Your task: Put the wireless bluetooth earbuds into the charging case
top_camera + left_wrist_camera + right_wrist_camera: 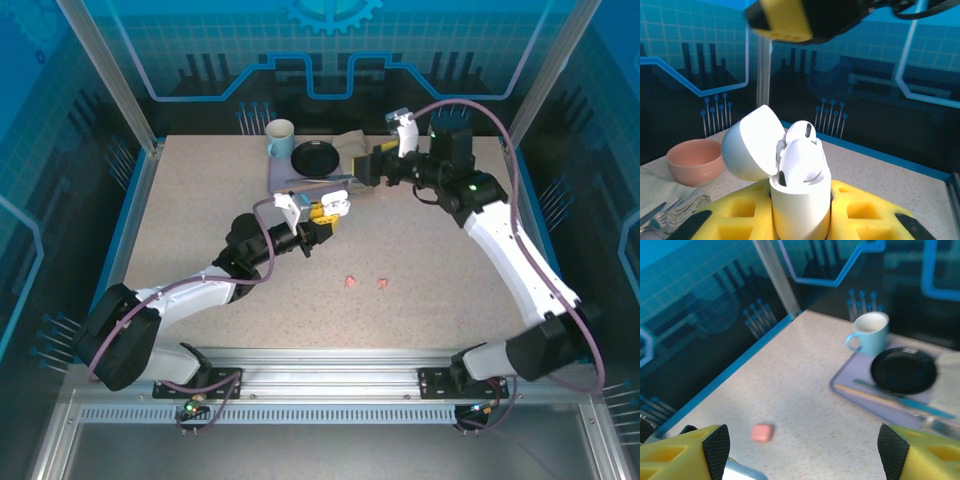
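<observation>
My left gripper point(322, 222) point(800, 220) is shut on the white charging case point(336, 207) point(800, 205) and holds it upright above the table's middle. The lid point(747, 145) is swung open to the back. Two white earbuds point(801, 165) sit in the case, one of them point(801, 131) further back. My right gripper point(358, 172) point(805, 450) hovers open just above and behind the case, nothing between its fingertips point(717, 447). Two salmon-pink pieces point(350, 281) point(383, 283) lie on the table nearer the front.
At the back stands a lavender tray point(285, 180) point(850, 390) with a blue mug point(280, 138) point(870, 330), a black plate point(315, 157) point(903, 370) and cutlery. A pink bowl point(694, 159) sits beside a cloth.
</observation>
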`<state>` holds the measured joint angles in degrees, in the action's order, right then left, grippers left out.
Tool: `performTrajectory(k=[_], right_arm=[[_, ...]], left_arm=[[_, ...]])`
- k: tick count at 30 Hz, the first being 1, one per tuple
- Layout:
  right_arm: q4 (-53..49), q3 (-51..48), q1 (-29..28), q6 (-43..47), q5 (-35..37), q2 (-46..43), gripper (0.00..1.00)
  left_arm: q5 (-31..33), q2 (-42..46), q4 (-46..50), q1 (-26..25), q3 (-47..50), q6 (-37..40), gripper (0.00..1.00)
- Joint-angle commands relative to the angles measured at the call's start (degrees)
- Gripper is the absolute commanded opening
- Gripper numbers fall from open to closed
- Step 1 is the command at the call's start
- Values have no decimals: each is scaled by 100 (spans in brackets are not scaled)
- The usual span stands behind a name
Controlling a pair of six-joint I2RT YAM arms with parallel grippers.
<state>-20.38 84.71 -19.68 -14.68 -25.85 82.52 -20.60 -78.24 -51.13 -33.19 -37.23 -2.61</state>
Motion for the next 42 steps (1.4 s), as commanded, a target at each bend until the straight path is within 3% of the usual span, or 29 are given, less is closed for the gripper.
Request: performTrajectory(k=[1, 14, 28, 34, 39, 42], right_arm=[[-451, 216, 53, -330, -1154, 442, 80], [-290, 95, -218, -461, -2228, 900, 76], [-450, -481, -394, -402, -2820, -75, 61], [-444, -814, -374, -498, -2532, -596, 60], [49, -1317, -63, -1228, -1376, -912, 64], [-46, -1544, 89, -1537, -386, -1000, 65]], left_arm=[[-409, 85, 53, -39, -157, 60, 0], [-480, -86, 120, -45, -349, 19, 0], [-155, -219, -62, -33, -249, 50, 0], [-77, -345, -108, -25, -266, -37, 0], [286, -523, 444, 19, -445, -372, 0], [503, -748, 1253, 36, -744, -881, 0]])
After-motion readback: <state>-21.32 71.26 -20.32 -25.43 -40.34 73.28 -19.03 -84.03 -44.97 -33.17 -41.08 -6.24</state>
